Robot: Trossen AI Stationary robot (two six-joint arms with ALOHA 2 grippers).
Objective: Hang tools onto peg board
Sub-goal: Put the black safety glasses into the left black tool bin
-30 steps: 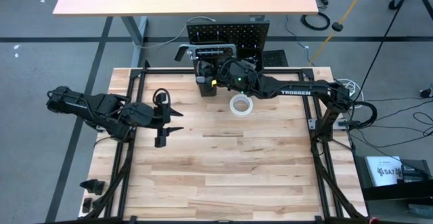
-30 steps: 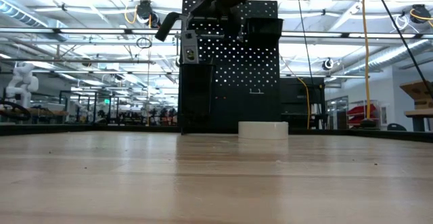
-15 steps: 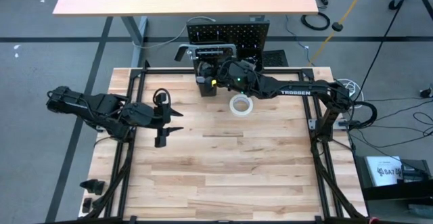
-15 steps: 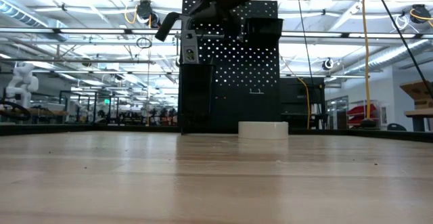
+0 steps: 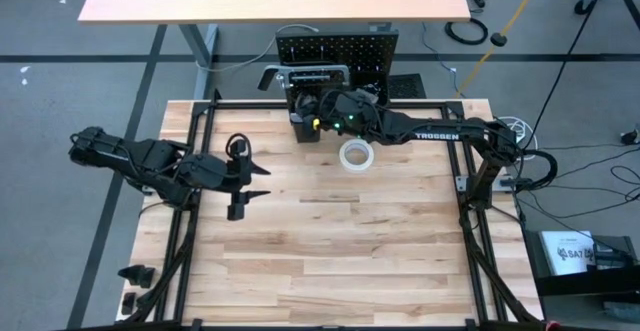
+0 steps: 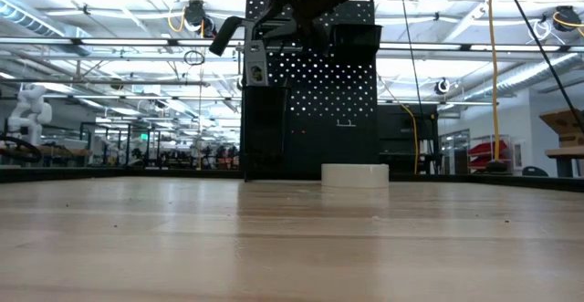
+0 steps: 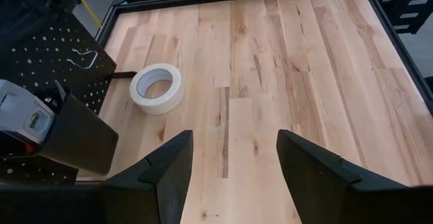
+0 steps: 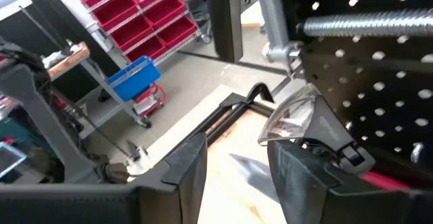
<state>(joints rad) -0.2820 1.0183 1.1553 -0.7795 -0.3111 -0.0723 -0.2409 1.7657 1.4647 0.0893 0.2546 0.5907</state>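
Peg board (image 5: 337, 51) bin (image 7: 80, 139) holds grey tool (image 7: 24, 119).

Peg board (image 5: 337, 49) standing upright at table's (image 5: 330, 251) far edge. Tape roll (image 5: 355, 155) lying flat on table just before it. My right gripper (image 5: 318, 106) reaching in at board, above tape roll's left. My left gripper (image 5: 250, 179) hanging over table's left side, well apart.

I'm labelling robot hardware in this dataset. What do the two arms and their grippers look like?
Both arms are dark, near-black, built of chunky jointed segments. The right arm bears white TROSSEN lettering on its long link and a small green light near the wrist. The left gripper and the right gripper each have two flat, angular black fingers. A black cable loops above the left arm's wrist.
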